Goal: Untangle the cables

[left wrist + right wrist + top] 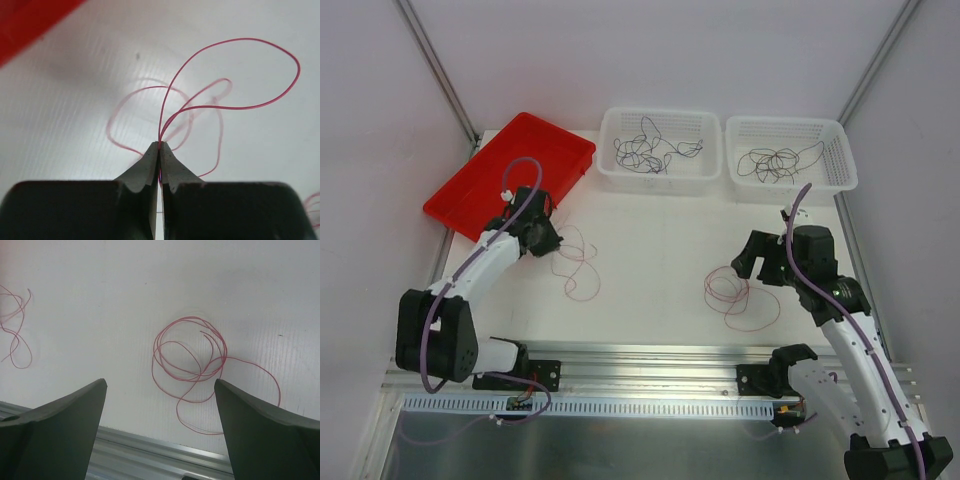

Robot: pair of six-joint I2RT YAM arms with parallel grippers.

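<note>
Left fingers clamped on thin red-pink wire, grasp step; right fingers apart over coiled red-pink wire. Next, likely: gentle lift.

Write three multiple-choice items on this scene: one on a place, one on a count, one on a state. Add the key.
1. The red tray lies at:
A) the far left corner of the table
B) the near right corner
C) the middle

2. The white baskets at the far edge number:
A) one
B) two
C) three

3. The left gripper is:
A) wide open
B) shut on the red-pink cable
C) shut on nothing

Key:
1 A: the top view shows it at the far left.
2 B: two stand side by side.
3 B: the left wrist view shows the fingertips pinching the strand.
</note>
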